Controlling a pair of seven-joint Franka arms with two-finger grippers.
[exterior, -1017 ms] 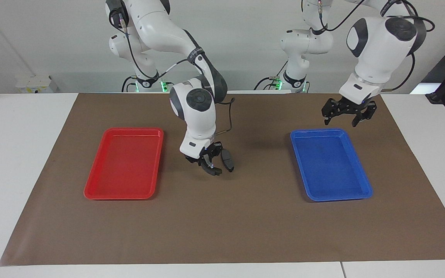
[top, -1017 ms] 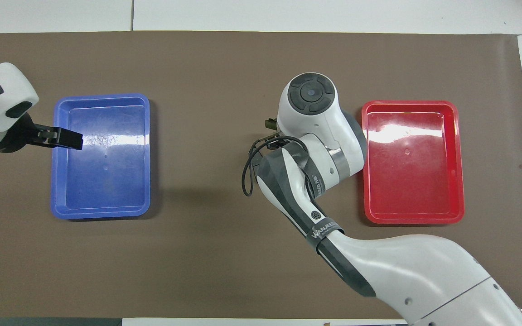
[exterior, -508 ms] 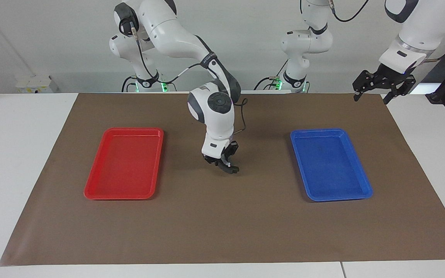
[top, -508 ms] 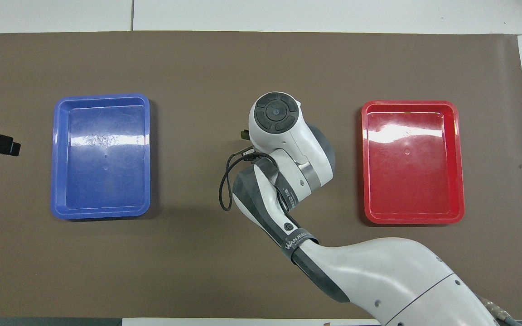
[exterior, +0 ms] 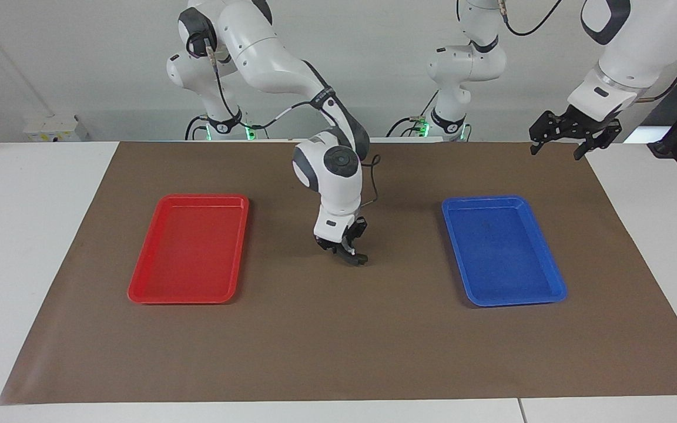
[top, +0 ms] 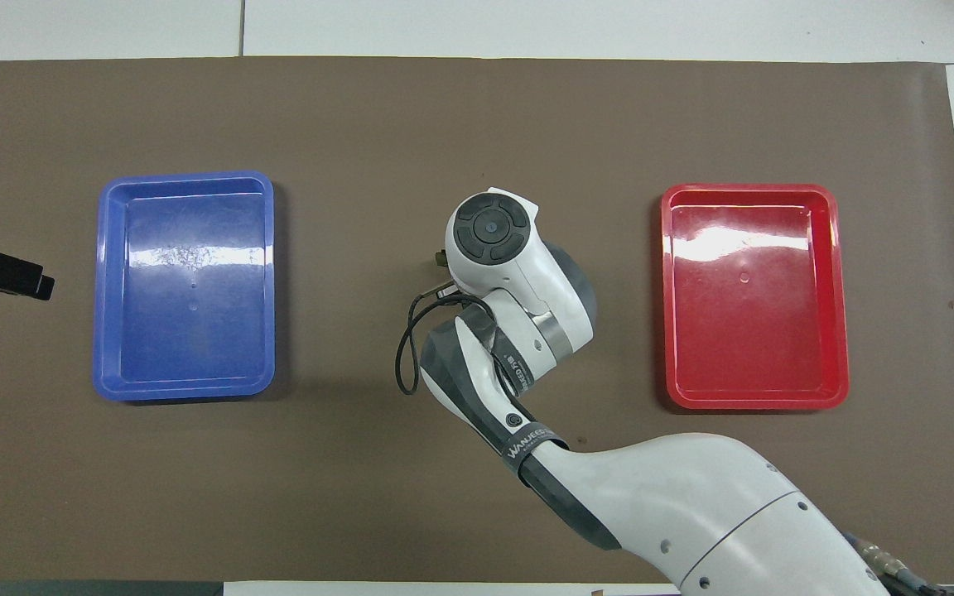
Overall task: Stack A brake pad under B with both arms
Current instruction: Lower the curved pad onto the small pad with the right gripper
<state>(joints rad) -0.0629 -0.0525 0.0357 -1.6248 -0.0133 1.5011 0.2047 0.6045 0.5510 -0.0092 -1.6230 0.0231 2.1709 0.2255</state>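
I run both arms from the remote station. The right gripper point(exterior: 347, 254) hangs low over the middle of the brown mat point(exterior: 338, 352), between the red tray point(exterior: 138, 291) and the blue tray point(exterior: 556, 288). Its fingers are together on a thin dark piece that I take to be A brake pad point(exterior: 358, 258). The pad shows edge-on at the fingertips, so I cannot read its long axis, nor whether its lower edge touches the mat or sits just above it. In the overhead view the right wrist covers both gripper and pad. B is not visible in either view, and both trays hold nothing. The left gripper point(exterior: 556, 147) waits raised over the middle of the mat's side edge at the left arm's end, well apart from the pad, fingers spread and holding nothing. My judgement is that the step in hand is to set the pad flat at mid-mat. The pad is held between the right fingers, so a straight descent and release should serve. The left arm cannot act until B is located.
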